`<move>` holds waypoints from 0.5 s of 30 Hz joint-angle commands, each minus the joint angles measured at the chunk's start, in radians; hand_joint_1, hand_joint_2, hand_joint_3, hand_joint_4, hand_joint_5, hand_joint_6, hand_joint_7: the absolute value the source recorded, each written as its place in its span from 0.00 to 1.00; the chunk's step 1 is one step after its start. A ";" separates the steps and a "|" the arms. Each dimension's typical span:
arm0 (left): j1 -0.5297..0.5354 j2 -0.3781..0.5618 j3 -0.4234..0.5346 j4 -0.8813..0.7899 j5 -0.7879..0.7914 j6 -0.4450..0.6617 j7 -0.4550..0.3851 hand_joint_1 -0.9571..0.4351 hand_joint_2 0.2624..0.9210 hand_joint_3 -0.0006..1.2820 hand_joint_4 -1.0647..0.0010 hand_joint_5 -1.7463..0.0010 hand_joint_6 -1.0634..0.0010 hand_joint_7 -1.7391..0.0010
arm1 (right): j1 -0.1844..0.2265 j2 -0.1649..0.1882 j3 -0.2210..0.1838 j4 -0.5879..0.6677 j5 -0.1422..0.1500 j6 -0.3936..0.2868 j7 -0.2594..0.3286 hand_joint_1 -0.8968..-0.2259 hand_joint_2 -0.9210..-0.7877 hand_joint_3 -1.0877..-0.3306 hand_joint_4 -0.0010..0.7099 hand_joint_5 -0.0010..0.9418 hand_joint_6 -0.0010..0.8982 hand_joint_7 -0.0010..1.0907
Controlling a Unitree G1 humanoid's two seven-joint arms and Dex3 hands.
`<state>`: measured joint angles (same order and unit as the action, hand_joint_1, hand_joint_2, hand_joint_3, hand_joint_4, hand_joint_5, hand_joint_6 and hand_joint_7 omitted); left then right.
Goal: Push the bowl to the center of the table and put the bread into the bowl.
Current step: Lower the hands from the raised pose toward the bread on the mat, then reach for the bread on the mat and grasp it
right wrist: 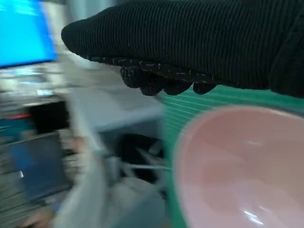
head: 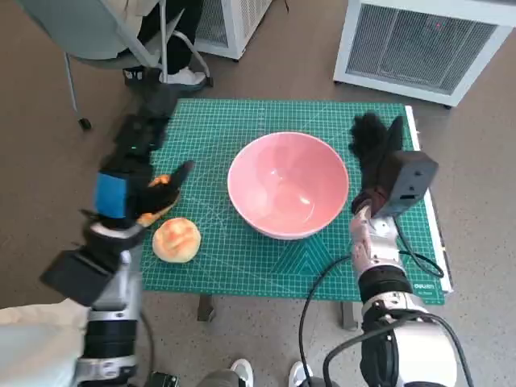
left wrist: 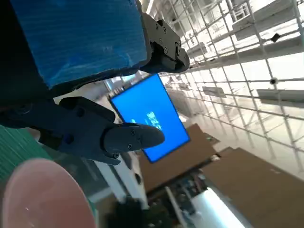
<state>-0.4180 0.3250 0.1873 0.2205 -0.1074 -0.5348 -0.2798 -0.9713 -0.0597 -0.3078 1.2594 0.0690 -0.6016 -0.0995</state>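
Sitting near the middle of the green mat [head: 242, 258], the pink bowl [head: 289, 185] was flanked by both hands, so the push was judged largely done and the bread left to fetch. The bread [head: 176, 239] was seen well below the left hand [head: 153, 196], whose fingers were spread and gripping nothing. The right hand [head: 372, 145] was raised beside the bowl's rim; its fingers' state could not be told.

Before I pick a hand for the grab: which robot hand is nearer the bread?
The left robot hand. It hangs well above the bread, at the mat's left edge. The right robot hand is across the pink bowl, near its far-right rim.
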 commanded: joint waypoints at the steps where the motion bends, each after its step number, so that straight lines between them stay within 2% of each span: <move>1: 0.025 0.135 0.037 -0.071 0.143 0.137 0.041 0.39 1.00 0.26 0.78 1.00 0.64 0.96 | 0.016 -0.013 0.031 -0.043 -0.017 -0.126 0.059 0.61 0.00 0.40 0.41 0.01 0.04 0.63; 5: 0.044 0.225 0.046 -0.159 0.255 0.311 0.047 0.36 1.00 0.24 0.81 1.00 0.65 0.97 | 0.043 -0.021 0.061 -0.112 -0.011 -0.259 0.138 0.56 0.00 0.40 0.44 0.02 0.04 0.63; 9: 0.038 0.293 0.040 -0.209 0.301 0.465 0.012 0.34 1.00 0.21 0.82 1.00 0.66 0.98 | 0.080 -0.025 0.093 -0.198 0.007 -0.381 0.225 0.52 0.00 0.41 0.47 0.03 0.05 0.64; 12: 0.023 0.324 0.027 -0.224 0.310 0.557 -0.016 0.32 1.00 0.18 0.83 1.00 0.67 0.98 | 0.110 -0.028 0.125 -0.269 -0.002 -0.455 0.259 0.50 0.00 0.42 0.49 0.04 0.03 0.67; 15: 0.010 0.342 0.009 -0.226 0.328 0.612 -0.024 0.32 1.00 0.15 0.83 1.00 0.67 0.99 | 0.130 -0.035 0.148 -0.317 -0.014 -0.491 0.272 0.51 0.00 0.42 0.49 0.04 0.02 0.69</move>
<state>-0.3917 0.6489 0.2221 0.0138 0.2005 0.0201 -0.2853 -0.8915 -0.0886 -0.1845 0.9814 0.0701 -1.0611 0.1489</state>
